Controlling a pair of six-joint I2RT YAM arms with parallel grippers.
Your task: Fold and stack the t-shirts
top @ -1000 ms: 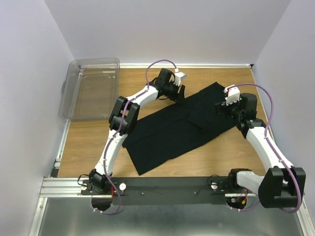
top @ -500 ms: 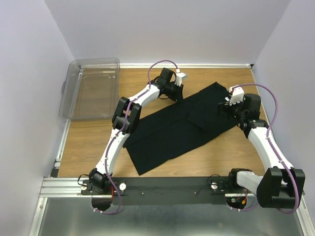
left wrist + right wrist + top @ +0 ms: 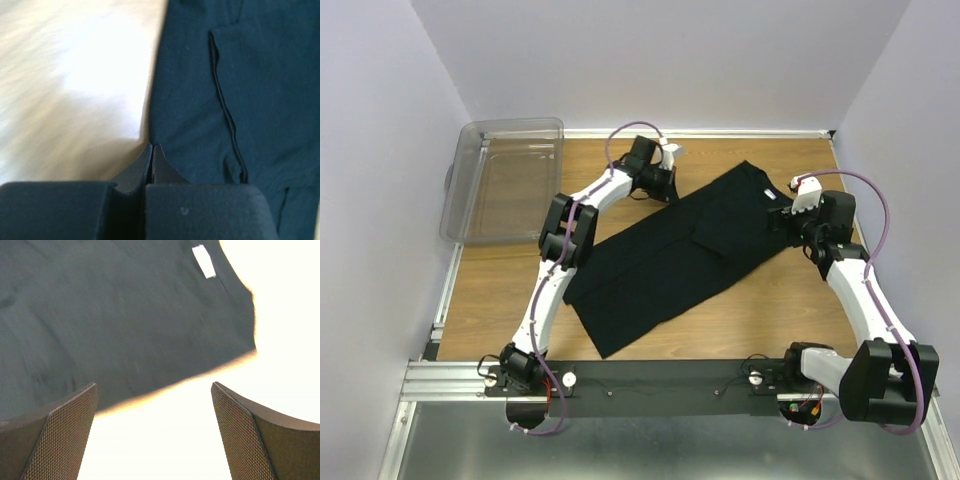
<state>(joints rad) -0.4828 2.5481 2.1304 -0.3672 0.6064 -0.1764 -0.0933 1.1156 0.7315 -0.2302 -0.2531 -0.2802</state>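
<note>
One black t-shirt [image 3: 665,262] lies flat on the bench [image 3: 500,290]. It runs diagonally from the near edge, left of centre, toward the far right corner. Its collar end, marked by a white neck tag [image 3: 204,261], points to the right edge.

The left gripper [image 3: 664,188] sits at the shirt's far long edge, toward the far edge of the bench. Its jaws are pressed fully together. In the left wrist view the cloth edge runs straight into the closed tips, so they pinch the fabric there. A raised seam [image 3: 226,112] crosses the cloth just beside them.

The right gripper [image 3: 154,386] hangs over the shirt's collar end, near the right edge of the bench. Its jaws stand wide apart and hold nothing.

A clear plastic bin [image 3: 510,185] occupies the far left corner, well apart from the shirt.
</note>
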